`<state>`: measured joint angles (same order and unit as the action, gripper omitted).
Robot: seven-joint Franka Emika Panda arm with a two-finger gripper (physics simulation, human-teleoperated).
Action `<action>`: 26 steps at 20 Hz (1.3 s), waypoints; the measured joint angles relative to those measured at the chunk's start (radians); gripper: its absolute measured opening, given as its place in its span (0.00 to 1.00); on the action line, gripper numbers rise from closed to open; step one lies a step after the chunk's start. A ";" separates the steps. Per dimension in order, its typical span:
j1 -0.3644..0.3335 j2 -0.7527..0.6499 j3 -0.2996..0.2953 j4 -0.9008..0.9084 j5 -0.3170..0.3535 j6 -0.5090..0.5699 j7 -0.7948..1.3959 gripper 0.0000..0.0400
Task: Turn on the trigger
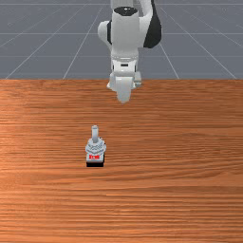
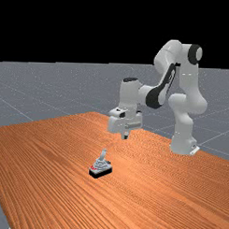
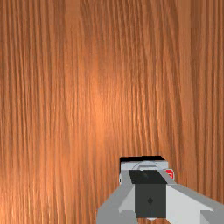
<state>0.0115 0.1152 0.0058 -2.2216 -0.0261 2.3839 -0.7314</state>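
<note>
Table (image 1: 185, 142): orange-brown wood, trigger on top, hand above.

Arm (image 2: 187, 74): base (image 2: 183, 142) at the far view's right, links rising from it to a high elbow, top bend well above the hand. From there the forearm (image 2: 152, 95) drops and reaches toward the far view's left. Wrist section (image 2: 129, 93) about vertical, hand (image 2: 130, 122) under it, pointing down. Front view: arm comes in from the far side, just right of middle.

Gripper (image 2: 125, 136): clear of the table, tips down. Fingers closed together in the wrist view, dark pads (image 3: 150, 192) meeting, nothing held.

Trigger (image 1: 95, 148): grey body, on the table, left of and nearer than the hand in the front view. Far view has it lower and left of the gripper, apart from it. Wrist view has it partly hidden behind the fingers.

Black base block (image 2: 101, 172) flat on the wood, under the grey body. Stick (image 2: 103, 154) stands up from the body, slightly tilted, top free. Red marking (image 1: 94, 157) on the near side, front view.
</note>
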 joint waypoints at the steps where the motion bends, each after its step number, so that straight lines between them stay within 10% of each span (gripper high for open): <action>1: 0.000 0.008 0.000 -0.003 0.000 0.010 0.002 0.00; 4: -0.001 0.024 0.002 0.030 0.005 -0.118 -0.025 0.00; 8: -0.002 -0.084 0.001 -0.137 0.001 0.050 -0.023 0.00; 12: -0.027 -0.067 -0.044 -0.106 0.004 0.000 0.131 0.00; 17: -0.100 -0.044 -0.081 -0.085 0.086 0.000 -0.194 0.00; 26: -0.080 0.000 -0.087 -0.107 -0.057 0.077 -0.063 0.00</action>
<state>-0.0689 0.1152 -0.0817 -2.3290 -0.0827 2.4604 -0.7944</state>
